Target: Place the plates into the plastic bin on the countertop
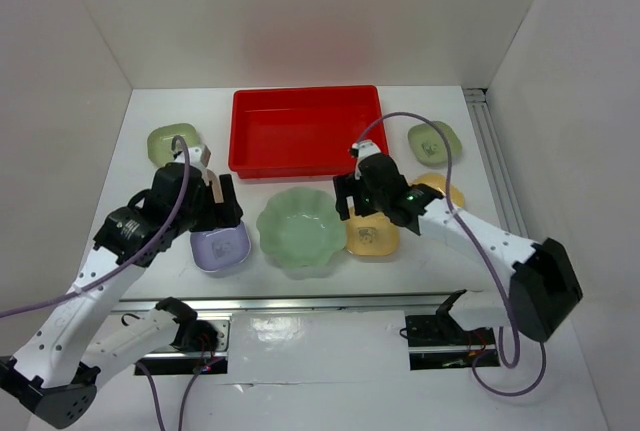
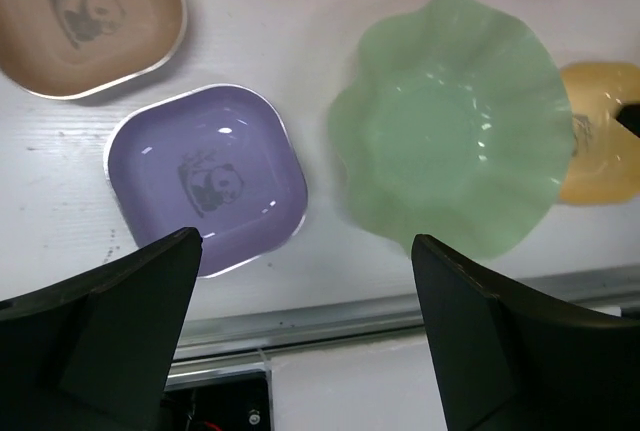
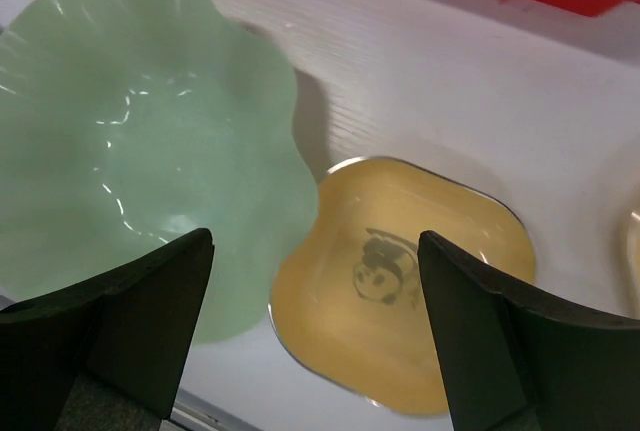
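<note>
The red plastic bin (image 1: 305,131) stands empty at the back centre. The pale-green scalloped plate (image 1: 300,228) lies in front of it, with a lavender dish (image 1: 220,248) on its left and a yellow dish (image 1: 372,234) on its right. My left gripper (image 1: 228,213) is open and empty above the lavender dish's edge (image 2: 205,176), with the scalloped plate (image 2: 450,121) on its right and a tan-brown dish (image 2: 85,16) behind. My right gripper (image 1: 355,209) is open and empty above the yellow dish (image 3: 400,281), next to the scalloped plate (image 3: 140,141).
One olive-green dish (image 1: 172,141) lies at the back left and another (image 1: 434,141) at the back right. A further yellowish dish (image 1: 443,188) shows partly under the right arm. A metal rail (image 2: 350,316) runs along the near table edge. White walls close in the sides.
</note>
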